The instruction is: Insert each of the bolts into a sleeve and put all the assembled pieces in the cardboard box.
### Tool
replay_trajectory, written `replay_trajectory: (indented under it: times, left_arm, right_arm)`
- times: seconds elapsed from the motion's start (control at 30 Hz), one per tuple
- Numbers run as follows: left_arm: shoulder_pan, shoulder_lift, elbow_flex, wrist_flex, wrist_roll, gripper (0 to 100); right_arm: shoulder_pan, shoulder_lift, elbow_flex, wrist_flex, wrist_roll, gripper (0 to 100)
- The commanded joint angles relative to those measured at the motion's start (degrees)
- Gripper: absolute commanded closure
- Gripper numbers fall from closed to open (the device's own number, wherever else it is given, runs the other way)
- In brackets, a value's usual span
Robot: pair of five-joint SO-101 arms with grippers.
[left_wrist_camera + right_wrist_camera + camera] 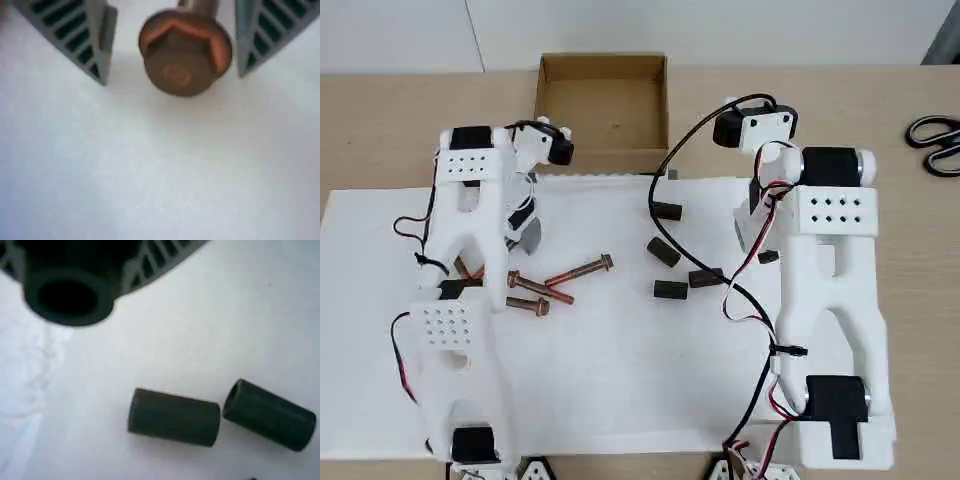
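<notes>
Shank of the copper-coloured hex-head metal bolt (184, 55) is cut off at the frame edge in the left wrist view. The head shows, lying on the sheet. Left gripper (172, 78) is spread wide: grey ribbed fingers (85, 35) stand one on each side of the head, neither touching it, nothing held. From the high view I cannot tell which bolt this is, as the white left arm (470, 230) covers that spot. A fourth bolt (468, 270) is half hidden under the same arm.

Right gripper (75, 262) is clamped on a black cylindrical sleeve (67, 296), seen end-on with the bore facing the camera and the rest of its length hidden. A dark sliver at the edge of this view is too small to identify.

White paper sheet (620, 380) covers a pale wooden table (380, 120), with a plain light wall behind. Open-topped brown cardboard box (605, 115) sits at the sheet's far edge between the arms, its bare floor showing. Black-handled scissors (935, 140) are cut off at the side.

The high view alone gives the layout: a long bolt (578, 271), a middle bolt (540, 288) and a short bolt (528, 306) beside the left arm, and loose sleeves mid-sheet. The right wrist view shows a near sleeve (174, 416) and an angled sleeve (270, 414) just beside each other.
</notes>
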Motion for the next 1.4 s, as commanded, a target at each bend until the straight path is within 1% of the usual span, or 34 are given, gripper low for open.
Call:
replay_trajectory:
  times: [0.0, 0.17, 0.33, 0.5, 0.83, 1.13, 1.37]
  left_arm:
    - [-0.4, -1.6, -0.6, 1.8, 0.1, 84]
    - [0.0, -8.0, 0.5, 1.8, 0.1, 84]
    - [-0.4, -12.4, 6.8, 1.6, -1.2, 84]
    - [-2.2, -12.4, 9.1, -1.1, -1.4, 84]
    - [-2.1, -12.2, 12.6, -8.0, -1.4, 84]
    - [-2.1, -5.1, 11.0, -8.9, -1.4, 84]
    - [-2.0, -3.3, 8.7, -8.4, -1.3, 95]
  right_arm:
    - [0.6, -2.2, -0.3, -0.5, 0.6, 99.5]
    - [0.6, -2.2, -0.3, -0.6, 0.6, 99.5]
    - [0.6, -2.2, -0.3, -0.6, 0.4, 99.5]
    - [0.6, -2.2, -0.3, -0.6, 0.4, 99.5]
    - [0.3, -2.2, -0.3, -0.7, 0.4, 99.5]
    - [0.3, -2.2, 0.0, -0.7, 0.4, 99.5]
    - [0.2, -2.4, 1.8, -0.7, 0.4, 99.5]
